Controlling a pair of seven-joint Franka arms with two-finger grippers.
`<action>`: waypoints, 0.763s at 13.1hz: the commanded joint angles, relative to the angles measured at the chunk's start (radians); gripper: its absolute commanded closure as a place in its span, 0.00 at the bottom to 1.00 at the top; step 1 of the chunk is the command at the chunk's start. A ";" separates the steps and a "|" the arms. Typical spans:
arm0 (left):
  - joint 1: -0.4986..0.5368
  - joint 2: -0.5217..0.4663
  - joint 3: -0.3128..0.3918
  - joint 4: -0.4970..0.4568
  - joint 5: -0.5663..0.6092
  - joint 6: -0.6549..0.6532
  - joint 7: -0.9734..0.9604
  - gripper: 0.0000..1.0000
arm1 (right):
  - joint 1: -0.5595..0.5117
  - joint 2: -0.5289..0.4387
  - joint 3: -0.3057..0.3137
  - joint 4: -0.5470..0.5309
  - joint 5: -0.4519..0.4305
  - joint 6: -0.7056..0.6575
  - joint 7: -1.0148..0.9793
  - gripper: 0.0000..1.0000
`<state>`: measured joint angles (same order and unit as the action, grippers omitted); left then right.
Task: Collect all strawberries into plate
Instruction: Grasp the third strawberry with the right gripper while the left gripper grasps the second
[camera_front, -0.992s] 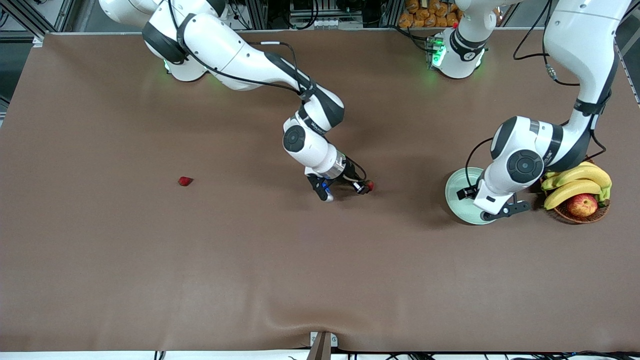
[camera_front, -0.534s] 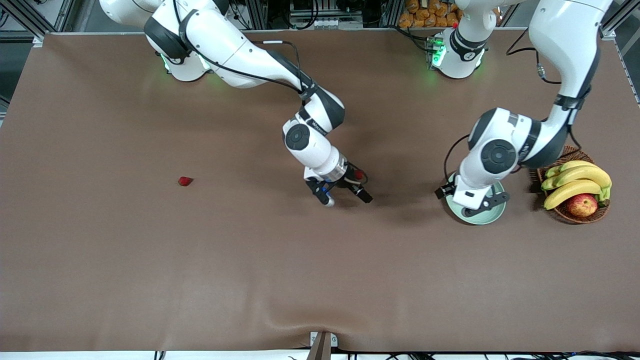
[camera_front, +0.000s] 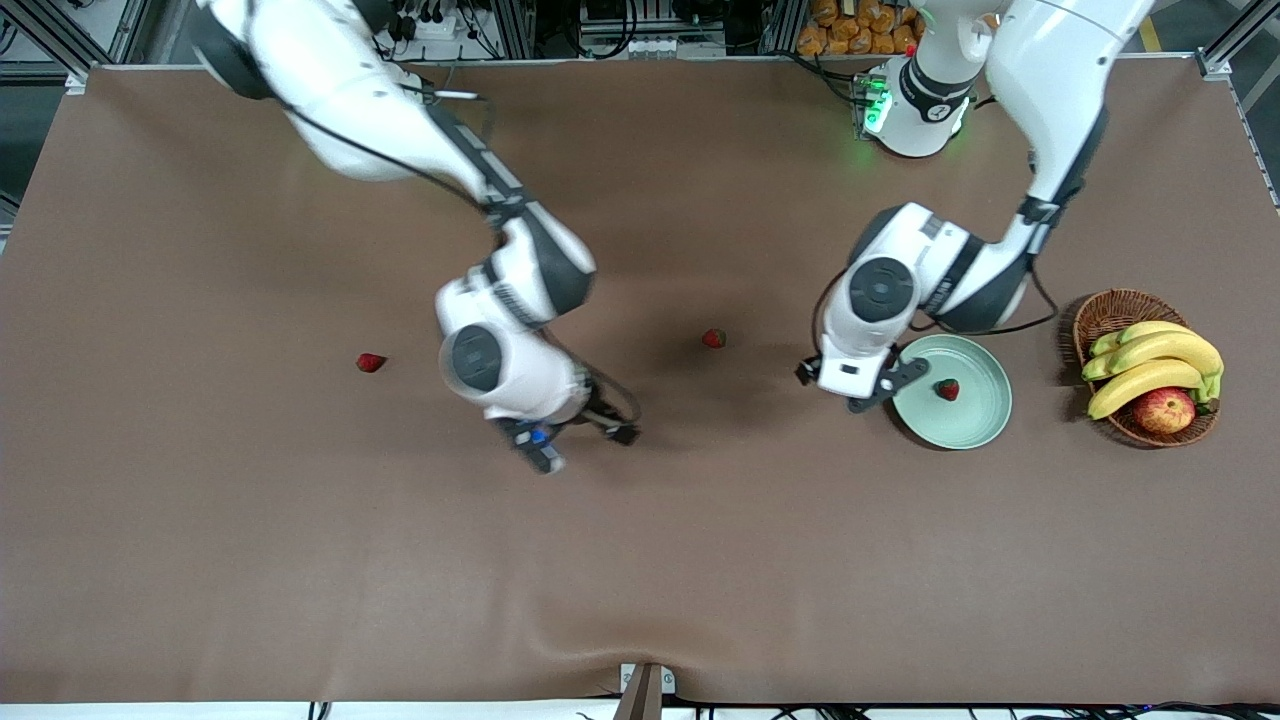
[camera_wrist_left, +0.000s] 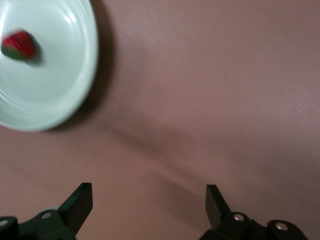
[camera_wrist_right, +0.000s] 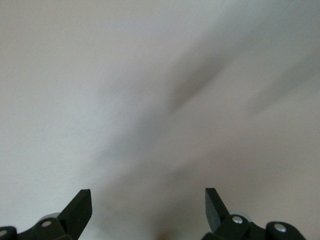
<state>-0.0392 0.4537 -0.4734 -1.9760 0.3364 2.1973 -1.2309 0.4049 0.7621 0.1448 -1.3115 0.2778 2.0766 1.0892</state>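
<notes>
The mint-green plate (camera_front: 975, 425) lies beside the basket and holds one strawberry (camera_front: 946, 389). A second strawberry (camera_front: 713, 338) lies on the cloth mid-table. A third strawberry (camera_front: 370, 362) lies toward the right arm's end. My left gripper (camera_front: 872, 392) is open and empty, over bare cloth just beside the plate's rim, between the plate and the mid-table berry. The left wrist view shows the plate (camera_wrist_left: 55, 85) and its strawberry (camera_wrist_left: 19, 45) off to the side of the left gripper (camera_wrist_left: 148, 205). My right gripper (camera_front: 586, 448) is open and empty, high over bare cloth (camera_wrist_right: 148, 205), between the two loose berries.
A brown wicker basket (camera_front: 1095, 315) with bananas (camera_front: 1150, 365) and an apple (camera_front: 1165, 410) stands at the left arm's end, beside the plate. The brown cloth covers the whole table.
My right gripper has drawn away from the mid-table strawberry toward the right arm's end, leaving it on the cloth. My left gripper has moved off the plate toward the middle, uncovering the berry in it.
</notes>
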 joint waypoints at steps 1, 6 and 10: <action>-0.117 0.075 0.006 0.092 -0.013 -0.021 -0.178 0.00 | -0.109 -0.095 0.015 -0.037 -0.012 -0.175 -0.141 0.00; -0.231 0.167 0.006 0.181 -0.029 -0.019 -0.428 0.00 | -0.270 -0.262 0.015 -0.236 -0.187 -0.260 -0.395 0.00; -0.278 0.198 0.006 0.180 -0.031 -0.001 -0.594 0.00 | -0.417 -0.316 0.015 -0.395 -0.230 -0.192 -0.647 0.00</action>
<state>-0.2970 0.6353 -0.4738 -1.8202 0.3213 2.1996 -1.7528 0.0669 0.5171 0.1415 -1.5700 0.0673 1.8186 0.5451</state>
